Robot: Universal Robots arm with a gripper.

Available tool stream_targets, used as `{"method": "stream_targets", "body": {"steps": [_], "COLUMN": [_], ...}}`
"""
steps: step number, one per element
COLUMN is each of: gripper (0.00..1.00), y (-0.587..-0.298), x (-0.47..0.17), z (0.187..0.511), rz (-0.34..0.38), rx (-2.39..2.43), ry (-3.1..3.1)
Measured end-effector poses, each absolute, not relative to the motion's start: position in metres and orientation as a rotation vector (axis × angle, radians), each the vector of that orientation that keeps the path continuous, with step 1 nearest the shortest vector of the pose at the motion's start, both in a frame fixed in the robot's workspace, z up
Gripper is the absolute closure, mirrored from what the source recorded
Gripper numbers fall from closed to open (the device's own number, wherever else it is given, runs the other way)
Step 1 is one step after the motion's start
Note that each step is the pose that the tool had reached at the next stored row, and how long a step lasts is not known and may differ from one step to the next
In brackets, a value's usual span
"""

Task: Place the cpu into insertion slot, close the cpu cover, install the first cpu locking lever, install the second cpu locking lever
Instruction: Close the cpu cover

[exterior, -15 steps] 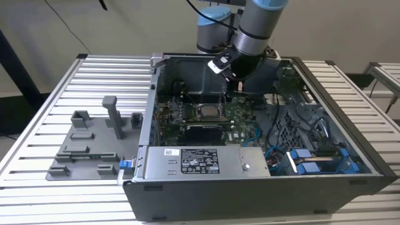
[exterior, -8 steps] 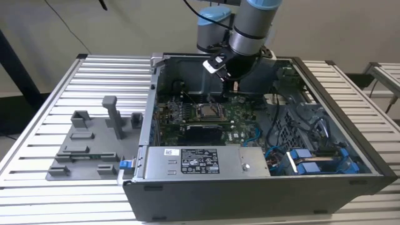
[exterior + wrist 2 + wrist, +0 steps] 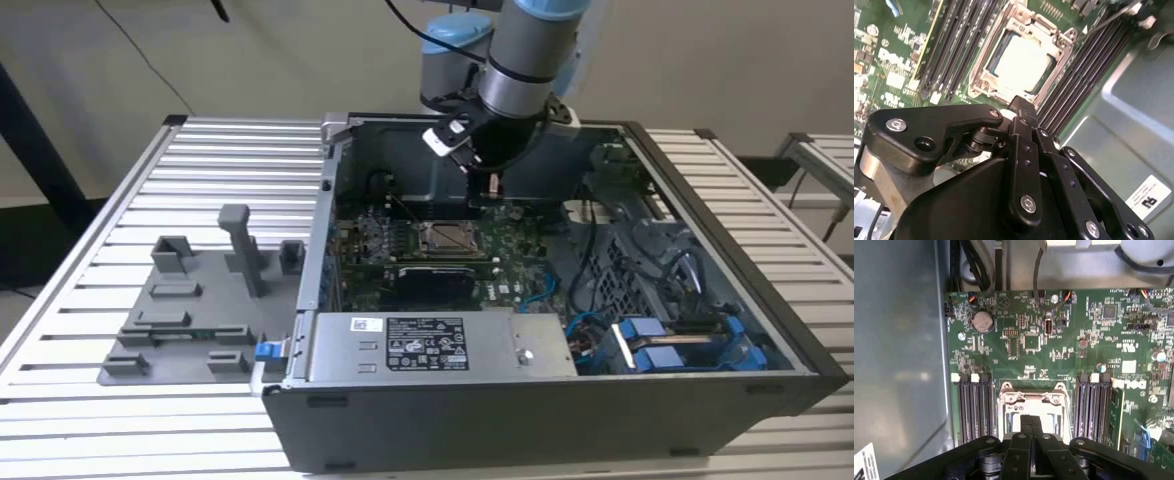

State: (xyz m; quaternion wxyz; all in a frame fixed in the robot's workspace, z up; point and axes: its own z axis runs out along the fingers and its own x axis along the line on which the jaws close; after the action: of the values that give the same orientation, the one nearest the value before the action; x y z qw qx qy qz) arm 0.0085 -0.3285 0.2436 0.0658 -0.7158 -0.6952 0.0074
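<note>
**user1:** While the claw [image 3: 1021, 106] hides one edge of the insertion slot [image 3: 445, 238], its fingers look clenched together.

**user2:** Yep, the cpu [image 3: 1021, 65] sits in it, mid green board [image 3: 1029, 340], pale shiny face, cpu cover [image 3: 987, 71] flat over it.

above insertion slot [image 3: 979, 85]: open | flanks: memory slots [image 3: 954, 45] (both sides) | case wall [image 3: 899, 340] beyond

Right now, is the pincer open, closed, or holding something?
The pincer: closed, with nothing visibly held, near the cpu cover.
</note>
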Motion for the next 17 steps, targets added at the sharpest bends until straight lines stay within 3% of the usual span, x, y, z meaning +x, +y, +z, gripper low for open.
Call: {"method": "stream_targets", "body": {"steps": [17], "gripper": [0.89], "y": [-0.327], "x": [-0.026], "z": [0.247], "rz": [0.017], "rx": [-2.161], "ry": [-2.099]}}
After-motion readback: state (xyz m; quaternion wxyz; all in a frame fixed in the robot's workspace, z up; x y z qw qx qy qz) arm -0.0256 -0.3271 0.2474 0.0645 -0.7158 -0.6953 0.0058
